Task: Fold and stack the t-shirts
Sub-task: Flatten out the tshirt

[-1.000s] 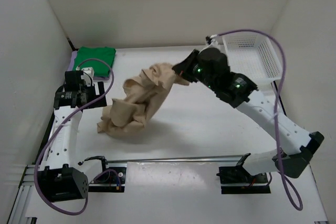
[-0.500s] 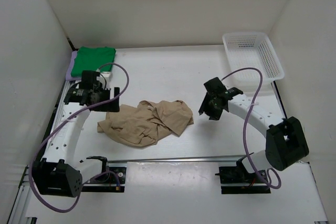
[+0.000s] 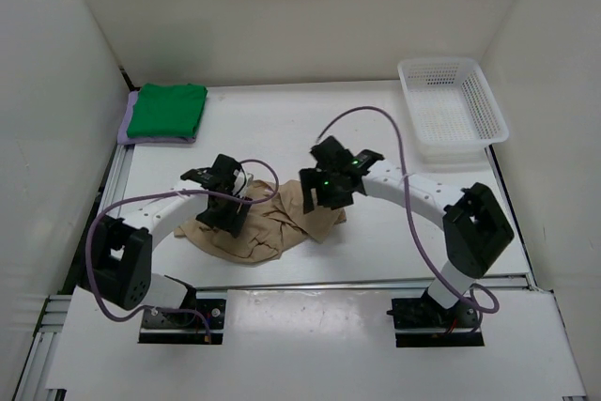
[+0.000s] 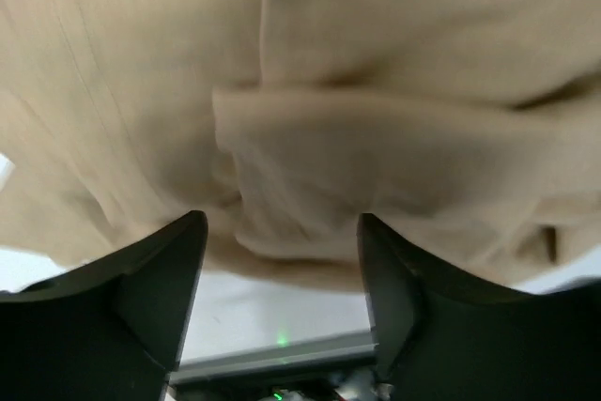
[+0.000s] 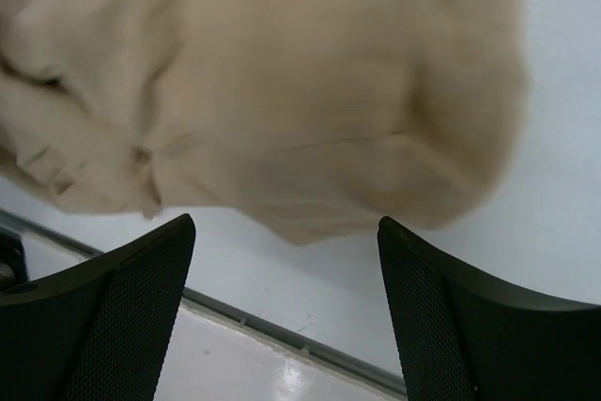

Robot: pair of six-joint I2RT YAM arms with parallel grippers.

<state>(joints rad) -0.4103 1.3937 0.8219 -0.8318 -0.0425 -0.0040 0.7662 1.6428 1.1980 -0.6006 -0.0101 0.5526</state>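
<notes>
The beige shirt (image 3: 270,228) lies crumpled on the middle of the table (image 3: 282,129). The green shirt (image 3: 167,110) is folded on top of the lavender shirt (image 3: 124,131) in the far left corner, so there are three shirts. The left gripper (image 4: 282,218) and the right gripper (image 5: 286,223) hang over the beige shirt with jaws apart, holding nothing. One basket (image 3: 491,105) stands at the far right.

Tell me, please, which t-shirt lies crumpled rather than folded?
The beige t-shirt, bunched up in a heap; the green t-shirt lies neatly folded atop the lavender t-shirt in the far left corner.
</notes>
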